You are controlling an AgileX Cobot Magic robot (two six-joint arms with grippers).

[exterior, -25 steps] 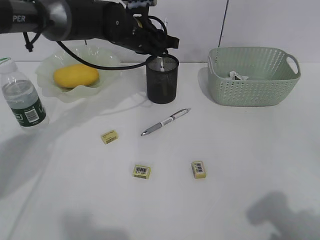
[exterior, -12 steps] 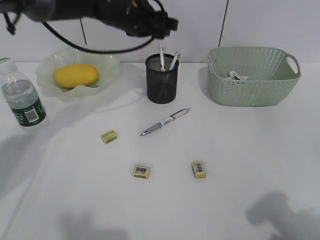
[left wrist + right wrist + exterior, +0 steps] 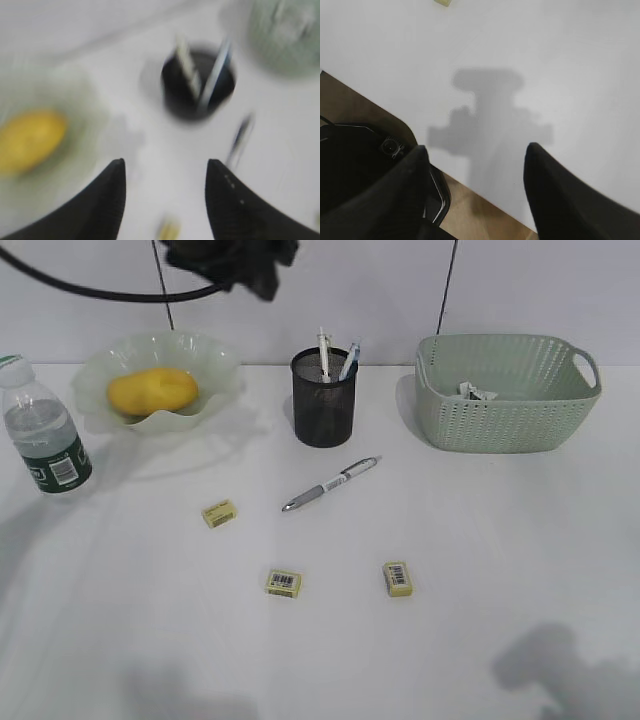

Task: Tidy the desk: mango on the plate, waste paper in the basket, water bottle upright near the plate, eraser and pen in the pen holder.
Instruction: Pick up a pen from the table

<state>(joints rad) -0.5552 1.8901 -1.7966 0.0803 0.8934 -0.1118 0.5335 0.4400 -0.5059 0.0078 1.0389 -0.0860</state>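
Observation:
The mango (image 3: 152,390) lies on the green plate (image 3: 215,358). At the far left the water bottle (image 3: 45,440) stands upright on the desk (image 3: 480,540). Two pens (image 3: 323,345) stick out of the black pen holder (image 3: 324,405). Another pen (image 3: 330,483) lies on the desk in front of it. Three yellow erasers (image 3: 219,513) (image 3: 284,582) (image 3: 398,578) lie loose. Waste paper (image 3: 475,392) sits in the basket (image 3: 505,400). My left gripper (image 3: 165,162) is open and empty, high above the space between mango (image 3: 30,140) and pen holder (image 3: 197,85). My right gripper (image 3: 475,147) is open and empty.
The left arm (image 3: 235,260) shows as a dark blur at the top edge of the exterior view. The right gripper hangs over the desk's front edge (image 3: 470,185), with brown floor and a dark base (image 3: 360,165) below. Its shadow falls at the desk's near right.
The left gripper opened at the pen holder, left a second pen standing in it, then rose up and to the left. The right gripper has not moved.

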